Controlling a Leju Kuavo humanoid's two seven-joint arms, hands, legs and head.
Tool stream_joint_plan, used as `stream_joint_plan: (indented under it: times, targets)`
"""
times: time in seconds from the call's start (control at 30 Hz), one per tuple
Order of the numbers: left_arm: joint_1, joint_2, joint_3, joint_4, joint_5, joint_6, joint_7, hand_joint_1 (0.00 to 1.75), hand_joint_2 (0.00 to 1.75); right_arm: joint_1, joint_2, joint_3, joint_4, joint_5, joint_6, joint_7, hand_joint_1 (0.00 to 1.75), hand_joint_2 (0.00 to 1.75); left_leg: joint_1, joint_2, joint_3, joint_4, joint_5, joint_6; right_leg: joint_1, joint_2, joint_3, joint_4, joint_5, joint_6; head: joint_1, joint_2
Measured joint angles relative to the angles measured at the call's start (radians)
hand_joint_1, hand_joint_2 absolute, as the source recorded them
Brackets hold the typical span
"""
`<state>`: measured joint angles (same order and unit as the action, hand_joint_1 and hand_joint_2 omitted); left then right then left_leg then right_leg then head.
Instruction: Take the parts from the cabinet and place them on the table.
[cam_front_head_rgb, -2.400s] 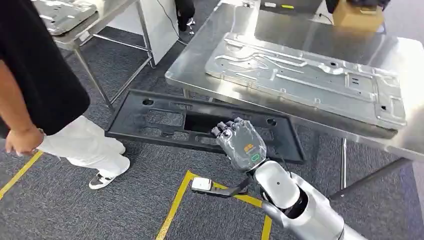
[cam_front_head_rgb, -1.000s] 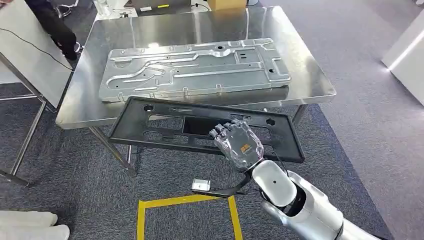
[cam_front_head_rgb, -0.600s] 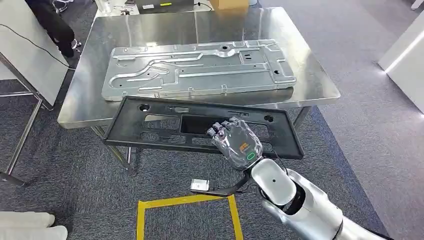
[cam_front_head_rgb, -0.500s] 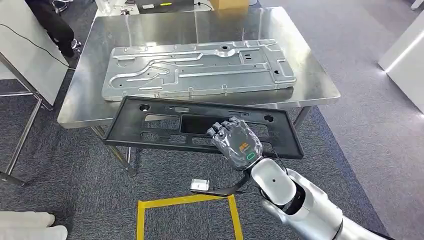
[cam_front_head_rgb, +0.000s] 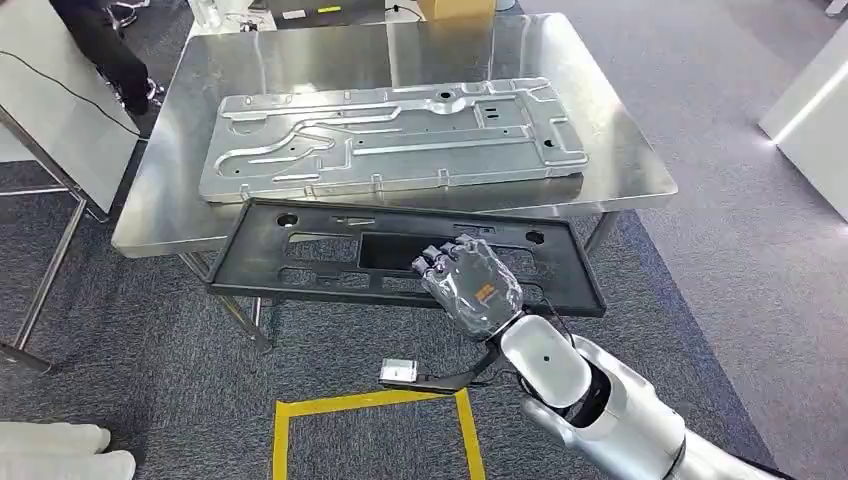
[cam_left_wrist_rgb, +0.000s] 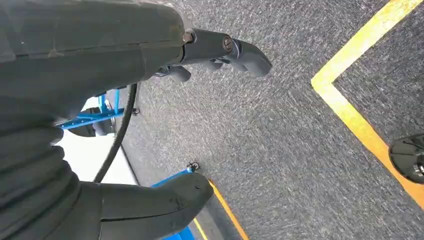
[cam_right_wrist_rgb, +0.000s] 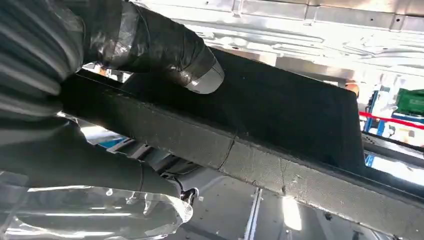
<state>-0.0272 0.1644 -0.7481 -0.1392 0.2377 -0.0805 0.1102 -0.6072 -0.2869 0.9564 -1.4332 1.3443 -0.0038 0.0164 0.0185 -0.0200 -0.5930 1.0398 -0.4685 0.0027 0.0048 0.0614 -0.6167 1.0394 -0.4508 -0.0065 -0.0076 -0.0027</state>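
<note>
Metal plate (cam_front_head_rgb: 390, 140) on table (cam_front_head_rgb: 640, 170), black panel (cam_front_head_rgb: 300, 262) before it.

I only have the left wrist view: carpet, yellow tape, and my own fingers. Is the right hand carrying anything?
Observer: Yes. In the head view the right hand grips a long black panel by its near edge.
Operator: How does the hand sit on that edge?
Observer: The right wrist view shows the thumb lying on one face of the panel and the fingers wrapped under the other.
Operator: Where is the table?
Observer: Straight ahead in the head view; the steel table sits just beyond the panel, whose far edge overlaps the table's near edge.
Operator: Anything on it already?
Observer: A large silver stamped metal plate lies flat across its middle.
</note>
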Motion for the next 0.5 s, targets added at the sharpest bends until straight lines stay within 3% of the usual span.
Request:
stream_joint_plan:
  times: [0.27,0.3,0.33,0.37,0.4,0.47,0.5]
  targets:
    - [0.0,0.0,0.0,0.0,0.009,0.0,-0.002,0.0,1.75,-0.007,0.0,0.001,0.0,-0.015,0.004,-0.006,1.75,1.75,0.0,0.0,0.0,0.001,-0.001,0.001,-0.001,0.0,0.001,-0.002,0.001,0.001,0.0,0.0]
    - [0.0,0.001,0.0,0.0,0.011,0.0,-0.002,0.0,1.75,-0.008,0.0,0.001,0.0,-0.016,0.005,-0.006,1.75,1.75,-0.002,0.0,0.003,-0.003,0.0,0.013,-0.005,0.004,0.004,-0.01,0.004,0.01,0.0,0.0]
    - [-0.001,0.0,0.0,0.0,0.011,0.0,-0.003,0.0,1.75,-0.01,0.0,0.001,0.0,-0.017,0.005,-0.008,1.75,1.75,0.005,0.006,0.016,-0.027,0.011,0.022,0.003,0.007,0.01,-0.02,0.007,0.017,0.0,0.0]
    - [-0.001,0.0,0.0,0.0,0.011,0.0,-0.003,0.0,1.75,-0.01,0.0,0.002,0.0,-0.017,0.005,-0.01,1.75,1.75,0.01,0.013,0.033,-0.051,0.022,0.025,0.002,-0.021,0.007,-0.004,0.0,0.018,0.001,0.0]
    - [0.0,0.0,0.0,0.0,0.011,0.0,-0.003,0.0,1.75,-0.015,0.0,0.002,0.0,-0.017,0.006,-0.011,1.75,1.75,0.012,0.017,0.041,-0.064,0.026,0.031,0.0,-0.04,-0.011,0.033,-0.027,0.023,0.001,0.0]
    - [0.001,0.0,0.0,0.0,0.011,0.0,-0.003,0.0,1.75,-0.018,0.0,0.005,0.001,-0.018,0.006,-0.011,1.75,1.75,0.014,0.025,0.045,-0.067,0.024,0.029,-0.012,-0.049,-0.088,0.177,-0.098,0.035,0.0,0.0]
    - [0.001,0.0,0.0,0.0,0.011,0.0,-0.003,0.0,1.75,-0.017,0.0,0.008,0.002,-0.018,0.007,-0.011,1.75,1.75,0.017,0.029,0.046,-0.066,0.022,0.026,-0.021,-0.05,-0.126,0.243,-0.118,0.042,0.001,0.0]
